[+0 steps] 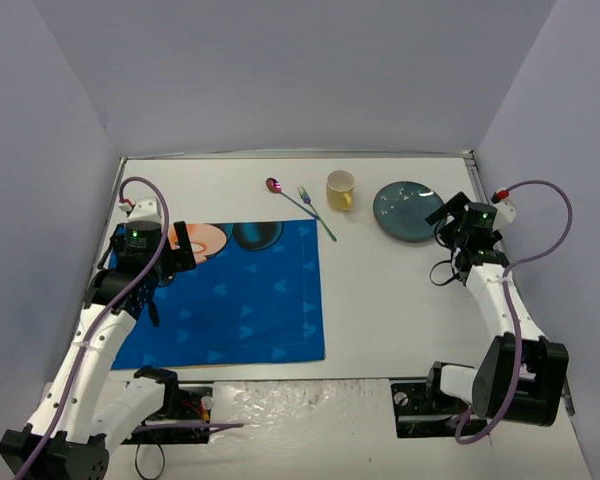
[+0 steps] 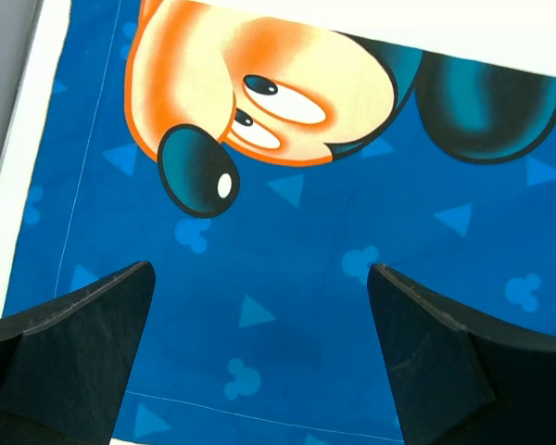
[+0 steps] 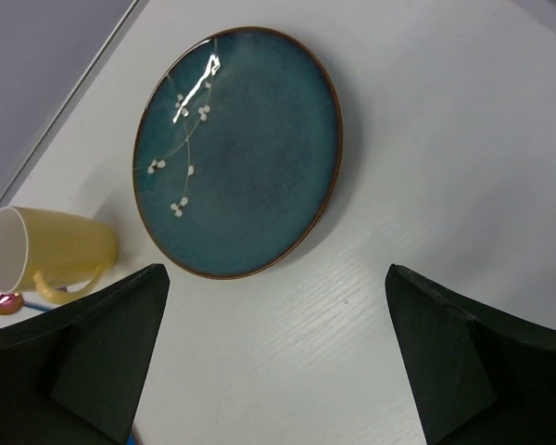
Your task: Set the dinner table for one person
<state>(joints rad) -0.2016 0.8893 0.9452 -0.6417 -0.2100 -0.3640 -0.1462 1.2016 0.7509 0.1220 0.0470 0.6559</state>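
Dinner table (image 1: 400, 300) — one each: plate (image 1: 407, 211), mug (image 1: 340, 189), fork (image 1: 328, 230), spoon (image 1: 274, 185), placemat (image 1: 250, 300)

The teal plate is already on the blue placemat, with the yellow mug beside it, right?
No. The top view shows the teal plate on the bare white table, right of the blue placemat. The yellow mug is beside it.

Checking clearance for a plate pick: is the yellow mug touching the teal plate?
Apart. The right wrist view shows a strip of bare dinner table between the yellow mug and the teal plate.
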